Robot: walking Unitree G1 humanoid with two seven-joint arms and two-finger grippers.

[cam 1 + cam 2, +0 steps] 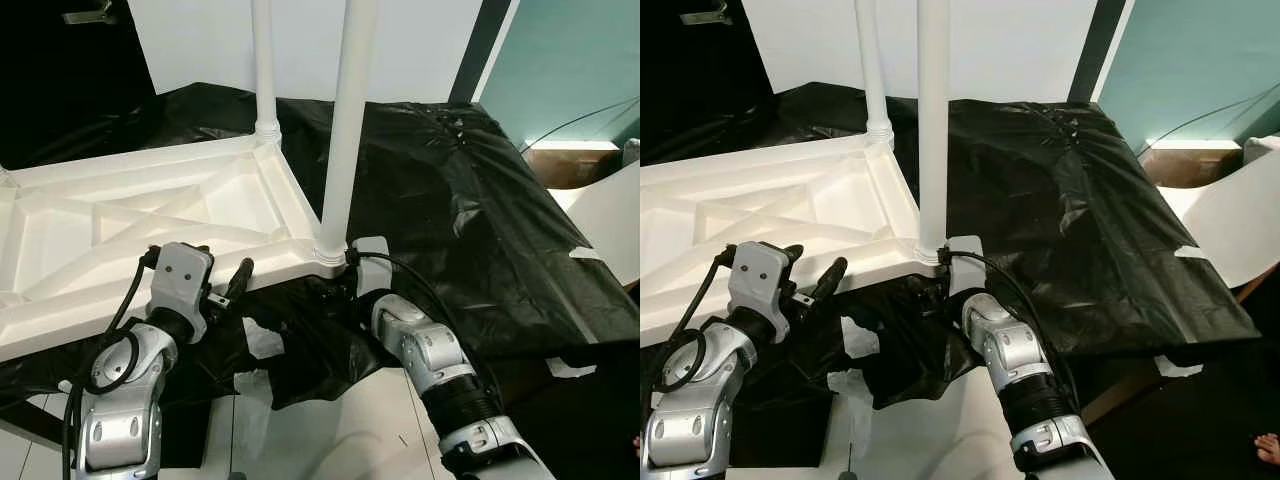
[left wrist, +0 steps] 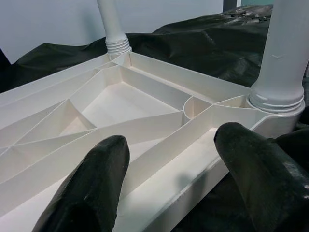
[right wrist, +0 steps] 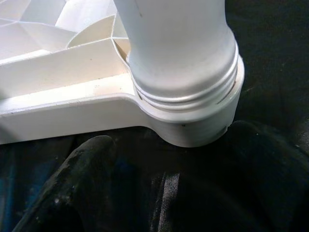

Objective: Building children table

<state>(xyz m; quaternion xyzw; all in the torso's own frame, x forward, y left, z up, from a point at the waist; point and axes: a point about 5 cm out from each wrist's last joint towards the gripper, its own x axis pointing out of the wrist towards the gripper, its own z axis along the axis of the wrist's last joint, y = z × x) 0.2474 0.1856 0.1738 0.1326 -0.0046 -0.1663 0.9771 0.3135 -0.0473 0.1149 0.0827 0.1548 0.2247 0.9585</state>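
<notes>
A white plastic table top (image 1: 120,230) lies upside down, ribbed underside up, on a black plastic sheet. Two white legs stand upright in its corner sockets: a near leg (image 1: 342,130) and a far leg (image 1: 264,70). My left gripper (image 2: 169,183) is open at the top's front edge, with the rim lying between its black fingers (image 2: 91,188). My right gripper (image 3: 169,188) sits low against the near corner, just below the near leg's threaded base (image 3: 188,96). It is open, with one finger (image 3: 72,183) on the black sheet; the other blends into the dark.
The black sheet (image 1: 480,200) covers the surface to the right of the table top and drapes over the front edge. A white curved panel (image 1: 610,215) lies at the far right. White floor tiles (image 1: 350,420) show below. A person's toes (image 1: 1268,447) are at the lower right.
</notes>
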